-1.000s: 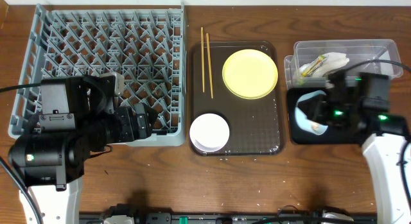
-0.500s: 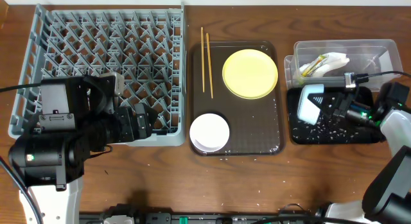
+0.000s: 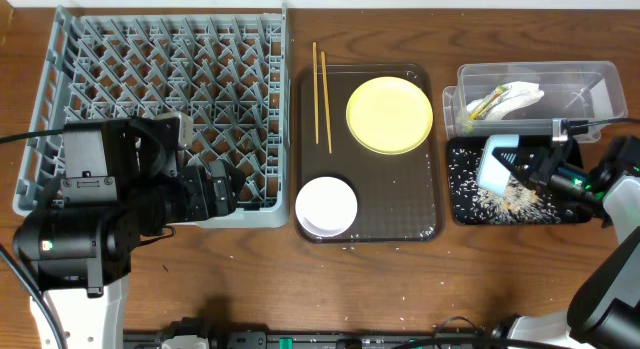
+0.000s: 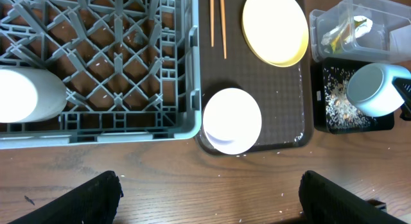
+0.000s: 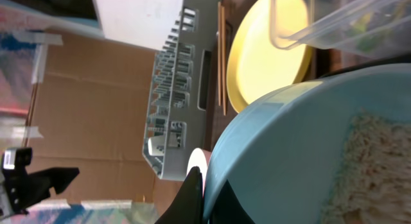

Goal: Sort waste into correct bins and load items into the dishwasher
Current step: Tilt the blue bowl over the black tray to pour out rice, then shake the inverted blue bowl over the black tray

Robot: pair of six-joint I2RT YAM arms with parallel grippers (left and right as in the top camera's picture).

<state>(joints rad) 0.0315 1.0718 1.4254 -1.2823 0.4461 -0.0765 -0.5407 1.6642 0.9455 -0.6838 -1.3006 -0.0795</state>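
My right gripper is shut on the rim of the light blue bowl and holds it tipped on its side over the black bin. Rice crumbs lie in that bin. In the right wrist view the bowl fills the frame, with rice inside it. The clear bin holds the napkin and the green wrapper. The yellow plate, cream-white bowl and chopsticks lie on the brown tray. My left gripper is open and empty. A white cup lies in the rack.
The grey dish rack fills the left of the table, with my left arm over its front corner. The brown tray lies in the middle. A few stray crumbs dot the wood near the tray's front edge.
The right gripper has tipped the blue bowl onto its side and shifted right. Rice has spilled from it into the black bin. The left arm has not moved.
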